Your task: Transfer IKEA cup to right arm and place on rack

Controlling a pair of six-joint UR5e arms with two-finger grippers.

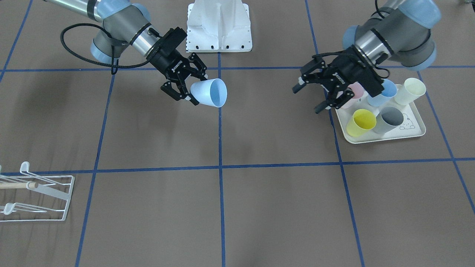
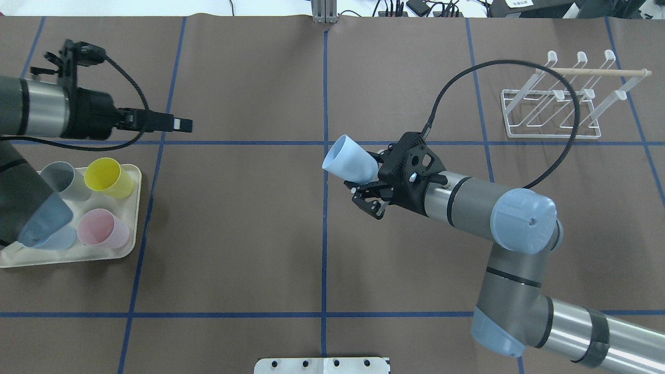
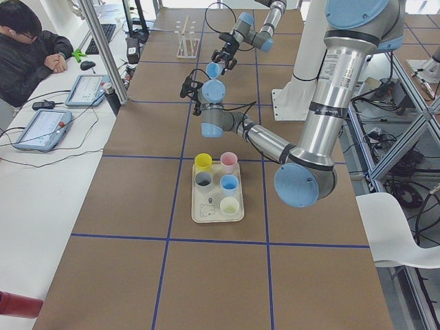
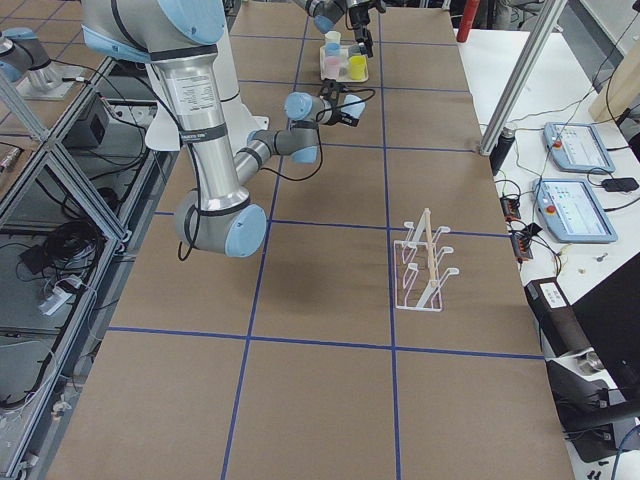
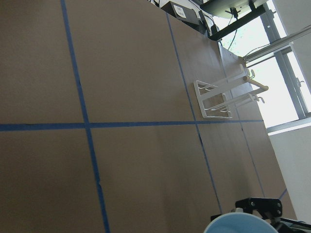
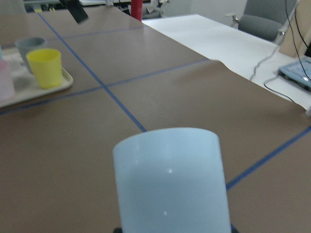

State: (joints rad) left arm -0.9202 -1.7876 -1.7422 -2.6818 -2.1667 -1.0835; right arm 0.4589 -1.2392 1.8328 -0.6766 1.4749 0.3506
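My right gripper is shut on the base of a light blue IKEA cup and holds it on its side above the table's middle, mouth pointing away from the arm. The cup also shows in the overhead view and fills the right wrist view. My left gripper is open and empty, in the air next to the tray, well apart from the cup. The white wire rack with a wooden dowel stands at the far right of the table, with nothing on it; it also shows in the front view.
A cream tray under my left arm holds several upright cups: yellow, grey, pink, blue and cream. The robot's white base stands at the table's near middle. Blue tape lines cross the brown table.
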